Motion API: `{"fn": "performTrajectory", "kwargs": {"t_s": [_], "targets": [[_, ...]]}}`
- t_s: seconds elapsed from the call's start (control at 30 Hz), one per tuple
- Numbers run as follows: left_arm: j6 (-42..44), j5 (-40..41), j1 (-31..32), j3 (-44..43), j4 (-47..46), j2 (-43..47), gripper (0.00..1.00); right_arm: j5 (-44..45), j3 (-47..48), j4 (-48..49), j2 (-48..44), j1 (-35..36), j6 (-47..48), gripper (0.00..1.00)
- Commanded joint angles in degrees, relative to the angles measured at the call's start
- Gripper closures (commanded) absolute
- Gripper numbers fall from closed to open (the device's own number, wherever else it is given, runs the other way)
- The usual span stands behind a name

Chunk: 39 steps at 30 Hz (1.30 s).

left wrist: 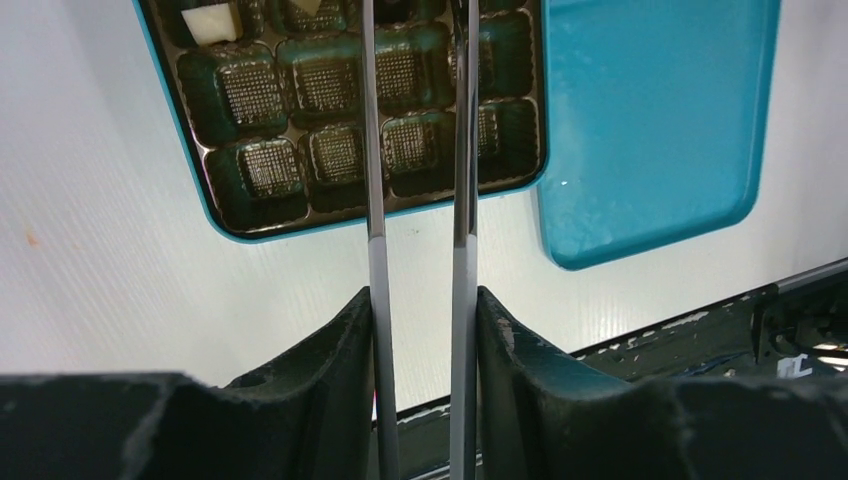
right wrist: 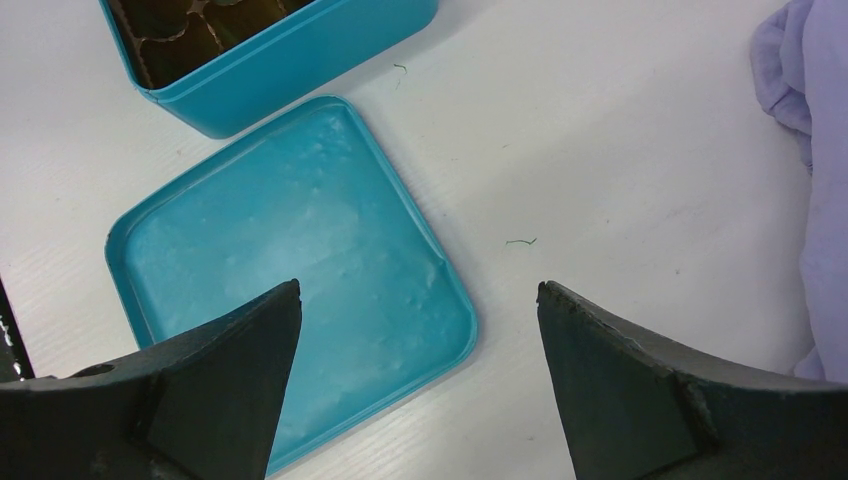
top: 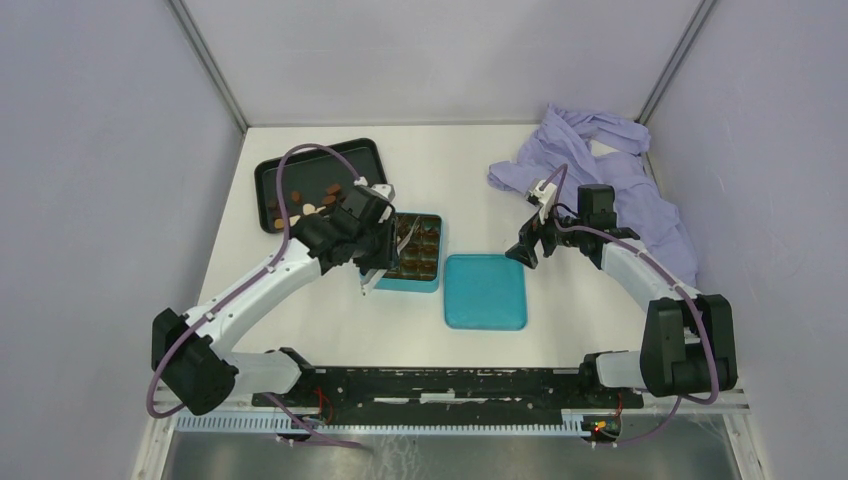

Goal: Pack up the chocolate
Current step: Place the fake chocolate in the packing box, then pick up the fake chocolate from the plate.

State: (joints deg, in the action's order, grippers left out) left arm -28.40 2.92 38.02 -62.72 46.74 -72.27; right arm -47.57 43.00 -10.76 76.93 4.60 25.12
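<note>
- The left claw (left wrist: pixel 420 300) is narrow, clamped on a pair of tweezers (left wrist: pixel 372 200). Their two prongs reach over the open teal box (top: pixel 410 285) near the middle of the worktop (top: pixel 450 160). The tips run out of the wrist view, so I cannot tell whether they carry a piece.
- The right claw (right wrist: pixel 418 295) is wide and holds nothing. It hangs above the teal lid (right wrist: pixel 300 270), which lies just beside the box on its right.
- Most of the chocolate (top: pixel 312 196) sits on the black tray (top: pixel 270 170) in the far left corner. One cream-white piece (left wrist: pixel 210 20) already lies in a cell of the brown insert (left wrist: pixel 330 90); many cells are bare.
- The prongs are thin and smooth, so a roundish piece pinched off-centre could probably squirt out. It could also drop onto the worktop between tray and box.
- A prong coming in too low could catch a cell wall and lift the thin insert, tipping out seated pieces.
- A piece set down tilted may sit proud of its cell and stop the lid from closing.
</note>
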Motion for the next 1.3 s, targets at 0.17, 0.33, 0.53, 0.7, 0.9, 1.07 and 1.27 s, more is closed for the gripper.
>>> {"fn": "performTrajectory", "kwargs": {"t_s": [0.17, 0.33, 0.53, 0.7, 0.9, 1.07, 1.27], "targets": [[-2.3, 3.1, 0.2, -5.2, -5.2, 2.5, 0.6, -1.6, 0.9, 1.7, 0.7, -0.2, -0.1, 0.06], [-2.1, 5.2, 0.2, -7.1, -8.3, 1.9, 0.6, -1.6, 1.0, 1.7, 0.8, -0.2, -0.1, 0.06], [-0.1, 9.5, -0.3, -8.8, -8.5, 0.2, 0.61, -1.7, 1.2, 1.7, 0.8, -0.2, -0.1, 0.06], [2.5, 13.6, -1.7, -10.3, -6.4, -0.4, 0.61, -1.8, 1.1, 1.7, 0.7, -0.2, 0.0, 0.06], [6.3, 8.3, -10.4, -10.4, -6.3, -1.1, 0.61, -2.1, 1.2, 1.7, 0.9, -0.3, -0.2, 0.06], [8.6, 1.4, -18.7, -10.9, -5.2, -2.2, 0.61, -2.0, 1.2, 1.6, 0.6, -0.2, -0.1, 0.06], [11.0, 1.1, -25.7, -11.0, 2.0, -3.3, 0.61, -1.8, 0.9, 1.8, 0.4, -0.2, 0.0, 0.06]]}}
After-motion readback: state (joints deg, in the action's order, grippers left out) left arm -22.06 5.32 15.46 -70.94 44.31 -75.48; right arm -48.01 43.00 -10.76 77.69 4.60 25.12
